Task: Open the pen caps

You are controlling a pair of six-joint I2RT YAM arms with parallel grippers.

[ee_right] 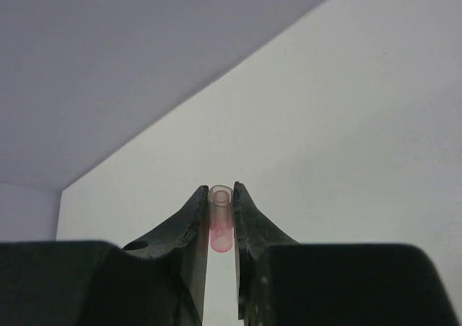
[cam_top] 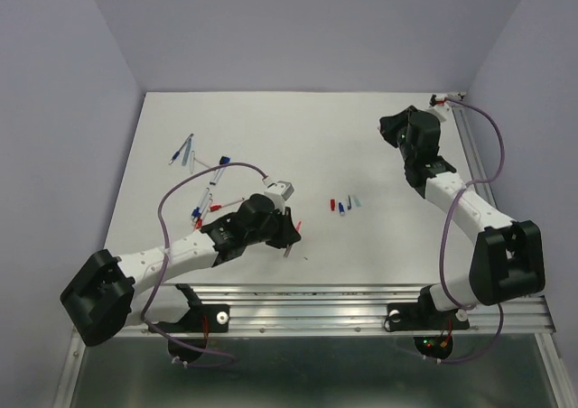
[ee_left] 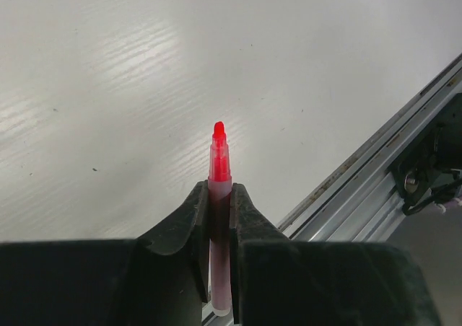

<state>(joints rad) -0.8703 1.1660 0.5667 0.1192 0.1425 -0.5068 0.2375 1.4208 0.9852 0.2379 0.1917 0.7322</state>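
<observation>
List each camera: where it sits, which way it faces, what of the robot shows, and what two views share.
Top external: above and behind the robot, looking down on the table; left arm and right arm show.
Left wrist: on the left arm, facing the table and rail; left gripper shows, shut on a red pen.
Right wrist: on the right arm, facing the wall; right gripper shows, shut on a red cap.
Shared: top and left wrist both show the rail.
</observation>
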